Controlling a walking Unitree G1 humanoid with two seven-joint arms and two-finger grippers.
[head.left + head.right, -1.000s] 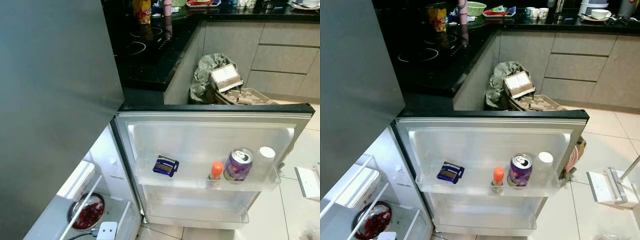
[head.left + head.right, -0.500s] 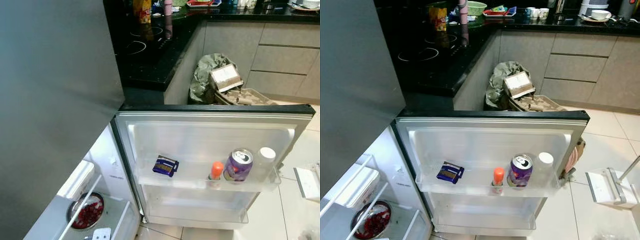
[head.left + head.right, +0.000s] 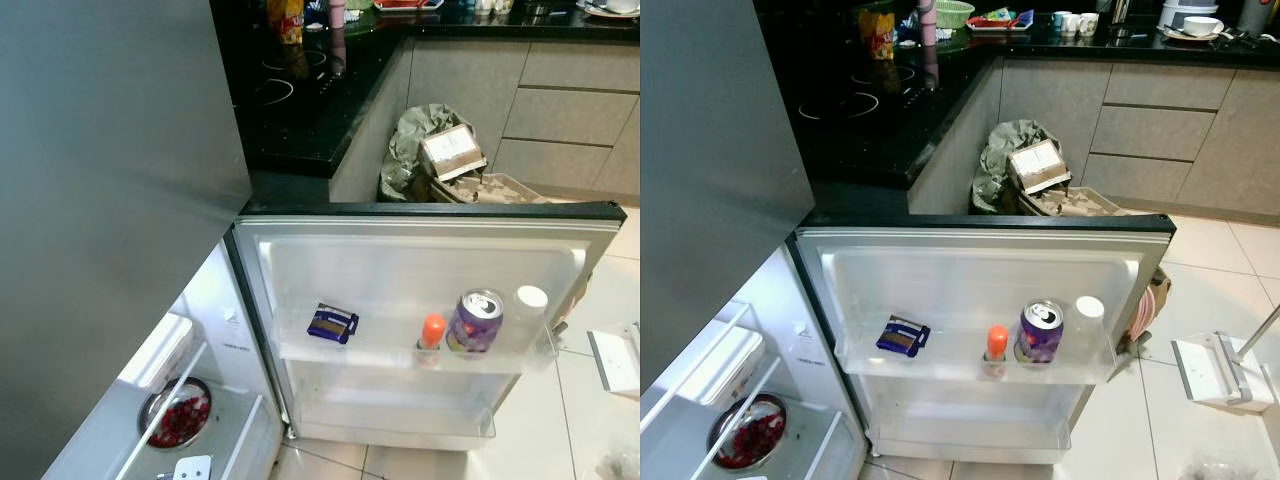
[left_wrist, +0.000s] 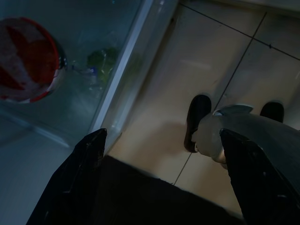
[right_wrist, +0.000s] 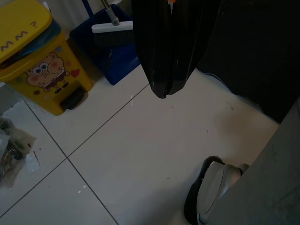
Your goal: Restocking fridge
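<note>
The fridge door stands wide open in front of me. Its upper door shelf holds a dark blue packet, a small orange-capped bottle, a purple drink can and a white-capped bottle. The door shelf below them is bare. At lower left, inside the fridge, sit a metal bowl of red food and a white box. My left gripper hangs open beside the fridge's bottom edge, above the floor. My right gripper hangs shut over white tiles, holding nothing.
A black counter with a hob lies behind the door. A stuffed rubbish bag with cardboard leans against the cabinets. A white dustpan rests on the floor at right. A yellow bin and a blue dustpan stand near my right foot.
The head view has shifted slightly, so the whole scene sits a little differently. Nothing on the door shelf has moved.
</note>
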